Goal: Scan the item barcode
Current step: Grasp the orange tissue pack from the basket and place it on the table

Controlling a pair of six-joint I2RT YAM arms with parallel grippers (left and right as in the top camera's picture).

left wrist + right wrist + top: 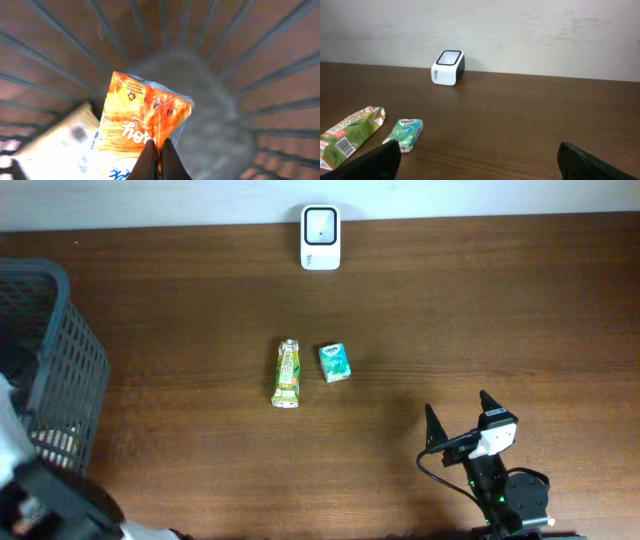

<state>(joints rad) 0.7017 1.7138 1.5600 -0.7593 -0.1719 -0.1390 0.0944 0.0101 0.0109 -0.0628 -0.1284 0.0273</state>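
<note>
In the left wrist view, an orange snack packet (140,115) hangs over the dark wire basket (260,75). My left gripper (160,145) is shut on the packet's crimped edge. The overhead view does not show that gripper. The white barcode scanner (320,238) stands at the table's far edge, also in the right wrist view (448,67). My right gripper (458,405) hovers near the front right, open with nothing between its fingers (479,146).
A green packet (287,373) (350,135) and a small teal tissue pack (334,362) (405,134) lie side by side mid-table. A pale packet (55,140) lies in the basket, partly under the orange one. The basket bars spread out below the left gripper.
</note>
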